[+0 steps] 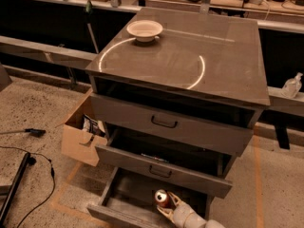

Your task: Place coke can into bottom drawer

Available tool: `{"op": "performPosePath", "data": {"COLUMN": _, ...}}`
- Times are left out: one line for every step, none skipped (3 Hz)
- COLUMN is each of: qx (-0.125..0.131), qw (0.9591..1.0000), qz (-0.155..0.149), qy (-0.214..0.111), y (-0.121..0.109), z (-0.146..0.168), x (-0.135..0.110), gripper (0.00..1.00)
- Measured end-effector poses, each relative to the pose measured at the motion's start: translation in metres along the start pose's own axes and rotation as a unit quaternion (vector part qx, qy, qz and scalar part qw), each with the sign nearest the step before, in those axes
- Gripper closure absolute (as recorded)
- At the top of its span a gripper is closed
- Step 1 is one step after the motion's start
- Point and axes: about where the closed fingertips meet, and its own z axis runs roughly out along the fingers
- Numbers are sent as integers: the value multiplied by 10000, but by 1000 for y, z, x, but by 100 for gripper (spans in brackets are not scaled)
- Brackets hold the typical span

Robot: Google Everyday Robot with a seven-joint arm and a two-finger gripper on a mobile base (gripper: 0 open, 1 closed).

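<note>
The coke can [162, 198], red with a silver top, stands upright inside the open bottom drawer [124, 194] of the grey three-drawer cabinet, towards the drawer's right side. My gripper [167, 204] reaches in from the lower right, with one finger on each side of the can, and is shut on it. The arm's pale wrist [186, 217] leaves the picture at the bottom edge. I cannot tell whether the can rests on the drawer floor.
The two upper drawers [166, 122] with dark handles are partly pulled out above the bottom one. A white bowl [144, 30] sits on the cabinet top. An open cardboard box [81, 137] stands to the cabinet's left. Cables [28, 161] lie on the floor at left.
</note>
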Motion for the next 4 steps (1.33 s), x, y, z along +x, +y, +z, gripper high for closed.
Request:
{"op": "performPosePath", "data": {"qx": 32, "qw": 10000, "qz": 91, "qy": -24, "y": -7, "z": 11, "x": 26, "gripper": 100}}
{"op": "performPosePath", "data": {"qx": -48, "qw": 9999, "qz": 160, "qy": 21, "y": -14, "z": 21, "x": 44, "gripper": 100}}
{"op": "performPosePath", "data": {"qx": -123, "qw": 9998, "qz": 144, "qy": 90, "y": -18, "z": 33, "x": 54, "gripper": 100}}
{"op": "performPosePath", "data": {"qx": -155, "qw": 9996, "qz": 155, "qy": 153, "y": -20, "z": 42, "x": 62, "gripper": 93}}
